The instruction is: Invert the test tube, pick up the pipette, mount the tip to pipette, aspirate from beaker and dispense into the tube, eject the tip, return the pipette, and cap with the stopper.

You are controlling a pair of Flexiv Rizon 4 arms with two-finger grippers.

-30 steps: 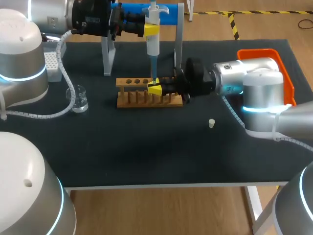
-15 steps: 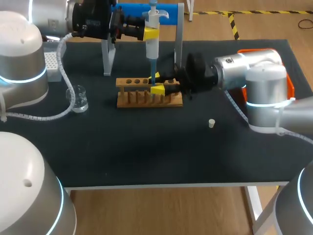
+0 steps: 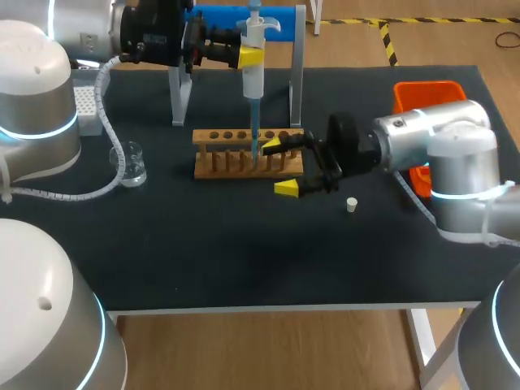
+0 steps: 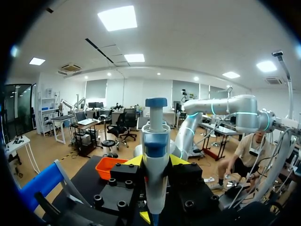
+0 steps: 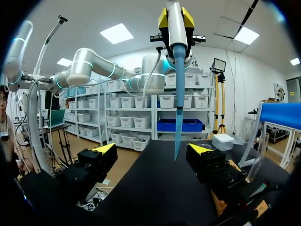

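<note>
My left gripper (image 3: 249,54) is shut on the white pipette (image 3: 253,73) and holds it upright above the wooden tube rack (image 3: 213,162). Its blue tip (image 3: 254,134) hangs free in the air. From the left wrist view the pipette (image 4: 155,165) stands between the left gripper's (image 4: 155,161) yellow tips. My right gripper (image 3: 280,167) is open wide at the rack's right end, holding nothing. In the right wrist view the blue tip (image 5: 178,94) hangs ahead of the right gripper (image 5: 153,150), between its spread fingers. I cannot make out the test tube. The white stopper (image 3: 352,205) lies on the mat.
A glass beaker (image 3: 132,162) stands left of the rack. A white tip box (image 3: 85,106) sits at the back left. The blue pipette stand (image 3: 227,18) rises behind the rack. An orange bin (image 3: 431,91) is at the back right.
My right gripper has opened from nearly shut to wide and pulled back from the rack toward the right and front. The left arm and pipette have stayed put.
</note>
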